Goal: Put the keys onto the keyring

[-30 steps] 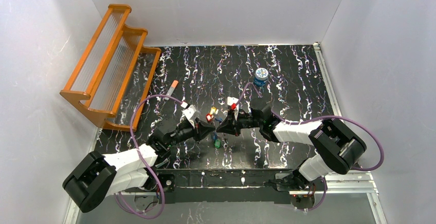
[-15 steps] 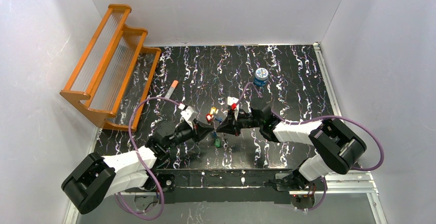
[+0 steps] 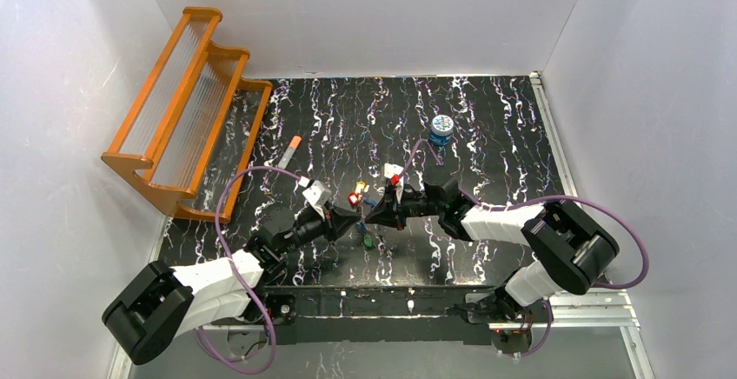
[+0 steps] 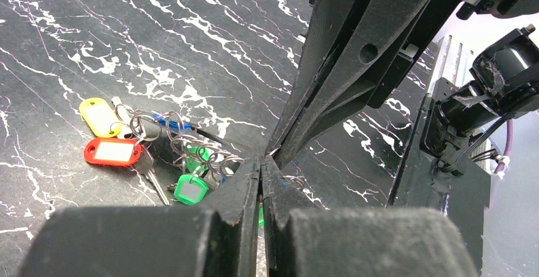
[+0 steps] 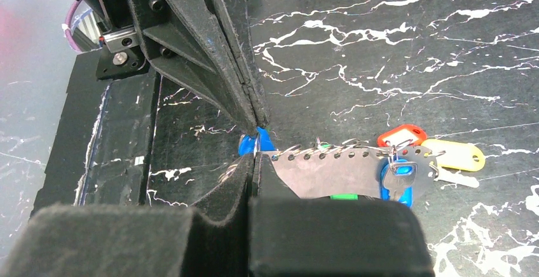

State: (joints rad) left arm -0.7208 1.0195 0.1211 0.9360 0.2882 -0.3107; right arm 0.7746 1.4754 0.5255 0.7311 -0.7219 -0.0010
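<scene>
I see both claws pinched fully shut, the left claw (image 4: 261, 166) and right claw (image 5: 254, 156) meeting tip to tip low over the black marbled bench (image 3: 495, 127). The colour-tagged metal keys (image 4: 159, 150) hang bunched from a metal holder above the bench just beside the tips. The small round blue tin (image 3: 442, 129) stands well apart, lid on, contents hidden.

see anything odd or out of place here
Nothing spilled or broken. The rack sits askew at the far left, slanted and seemingly partly off the table. The keys hang in a tangled bunch where the shut left hand and right hand meet tip to tip. A tube lies flat nearby.
</scene>
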